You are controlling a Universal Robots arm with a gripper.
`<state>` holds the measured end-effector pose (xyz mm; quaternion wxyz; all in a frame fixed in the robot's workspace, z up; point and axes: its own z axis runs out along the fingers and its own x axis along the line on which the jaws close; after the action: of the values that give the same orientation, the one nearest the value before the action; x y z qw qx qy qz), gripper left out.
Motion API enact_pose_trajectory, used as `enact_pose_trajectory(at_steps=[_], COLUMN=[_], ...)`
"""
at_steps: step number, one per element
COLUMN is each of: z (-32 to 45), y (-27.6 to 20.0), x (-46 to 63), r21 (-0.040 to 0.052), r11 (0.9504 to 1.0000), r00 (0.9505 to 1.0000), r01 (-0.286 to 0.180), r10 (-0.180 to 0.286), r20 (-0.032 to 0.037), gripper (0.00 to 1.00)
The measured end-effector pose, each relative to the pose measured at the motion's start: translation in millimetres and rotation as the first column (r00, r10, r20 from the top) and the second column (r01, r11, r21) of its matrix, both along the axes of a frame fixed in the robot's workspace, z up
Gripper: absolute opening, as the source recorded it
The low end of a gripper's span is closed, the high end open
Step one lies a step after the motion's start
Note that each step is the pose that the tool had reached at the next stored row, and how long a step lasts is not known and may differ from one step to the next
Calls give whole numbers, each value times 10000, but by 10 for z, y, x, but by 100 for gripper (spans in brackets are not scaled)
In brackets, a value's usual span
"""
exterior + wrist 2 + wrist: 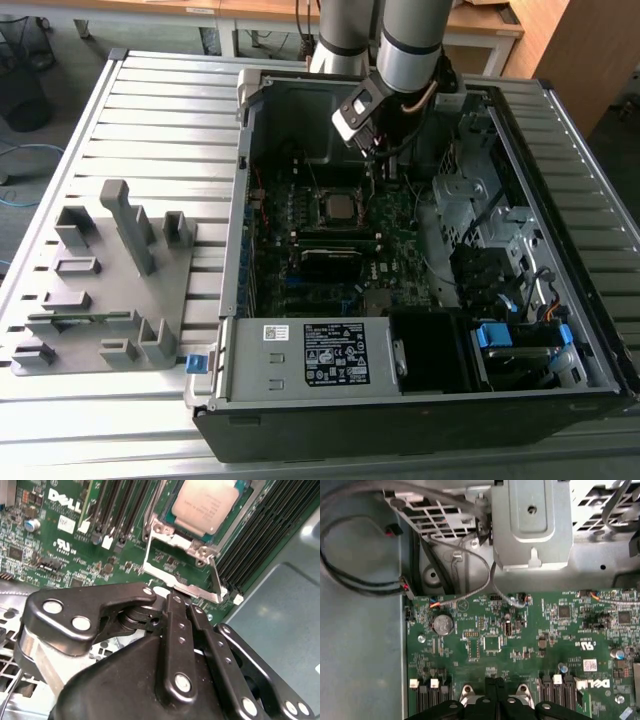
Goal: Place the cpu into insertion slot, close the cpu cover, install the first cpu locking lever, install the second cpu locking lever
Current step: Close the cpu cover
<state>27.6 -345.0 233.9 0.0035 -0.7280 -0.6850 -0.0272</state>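
The cpu [202, 502] lies flat in the insertion slot [320, 215] of the green motherboard [485, 645]; in the exterior view the cpu [340, 207] sits mid-board. The cpu cover [186, 586], a silvery frame with a square cut-out, stands raised and tilted beside the socket. My gripper [181, 602] is shut, its black fingertips against the cover's free edge. In the first wrist view the gripper [495, 682] sits between two silvery tabs of the cover [522, 690]. From outside, the gripper [385, 172] hangs just behind the socket, towards the exterior view's right.
A memory module stands in front of the socket. Memory slots [260, 535] flank it. A metal drive cage [460, 200] and cables [350, 575] crowd the case. The power supply [310, 355] is at the front, a grey fixture tray [100, 290] outside.
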Motion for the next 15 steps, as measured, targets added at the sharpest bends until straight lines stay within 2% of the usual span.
enact_pose_trajectory(at_steps=[9, 15], z=[-22, -24], y=[26, 26], x=[-174, -190], r21=[-1, -1], r11=[10000, 10000], r00=[10000, 10000], r01=[0, 0], r10=[0, 0], r20=[0, 0], gripper=[10, 10])
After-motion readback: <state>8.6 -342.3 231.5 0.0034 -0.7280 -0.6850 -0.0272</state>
